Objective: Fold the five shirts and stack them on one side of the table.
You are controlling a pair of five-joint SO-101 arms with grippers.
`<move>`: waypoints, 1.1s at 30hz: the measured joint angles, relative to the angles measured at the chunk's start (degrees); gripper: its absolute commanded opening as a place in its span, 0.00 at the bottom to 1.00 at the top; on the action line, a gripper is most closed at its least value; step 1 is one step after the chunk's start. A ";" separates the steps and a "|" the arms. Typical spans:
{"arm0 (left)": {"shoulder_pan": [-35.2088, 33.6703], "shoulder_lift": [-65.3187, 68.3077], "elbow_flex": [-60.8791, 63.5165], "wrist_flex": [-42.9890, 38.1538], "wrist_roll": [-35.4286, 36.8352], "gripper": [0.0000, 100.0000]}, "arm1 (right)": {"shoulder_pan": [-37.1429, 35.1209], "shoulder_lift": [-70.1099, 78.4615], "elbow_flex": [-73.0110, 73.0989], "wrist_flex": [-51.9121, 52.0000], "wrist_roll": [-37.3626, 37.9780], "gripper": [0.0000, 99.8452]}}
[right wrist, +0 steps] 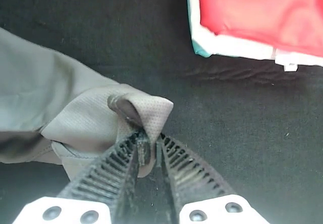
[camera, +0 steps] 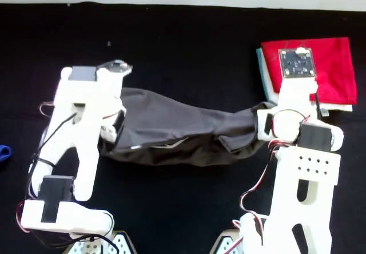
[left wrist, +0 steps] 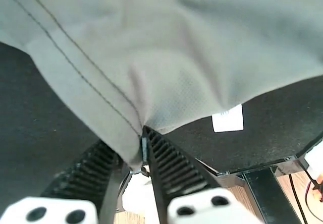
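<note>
Grey fabric spans the middle of the black desk [camera: 183, 36]. One shirt [camera: 171, 131] is stretched between the two arms, with its long axis running from 9 o'clock to 3 o'clock in the high view. It is bunched and creased along its length.

1. The left arm [camera: 74, 128] stands at 8 o'clock. The left jaws are pressed together on the 9 o'clock end of the shirt, and a stitched hem is pinched between the ribbed pads [left wrist: 171, 158]. A white label [left wrist: 228, 119] shows at the shirt's edge near this grip.

2. The right arm [camera: 300, 168] stands at 4 o'clock. The right jaws pinch a rolled corner of mesh-textured cloth at the 3 o'clock end of the shirt.

3. The stack [camera: 269, 85] of folded garments lies at 2 o'clock on the desk. A red shirt [camera: 334, 65] lies on top, with a white layer [right wrist: 237, 45] and a teal layer [right wrist: 194, 32] under it. In the right wrist view the stack is near the pinched corner but apart from it.

4. A blue item [camera: 3, 153] sits at the 9 o'clock edge of the desk. Its type cannot be determined.
</note>
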 measured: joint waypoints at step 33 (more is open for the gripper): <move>7.82 1.14 -11.52 5.45 3.34 0.01 | -8.88 -34.90 34.99 -9.32 0.00 0.01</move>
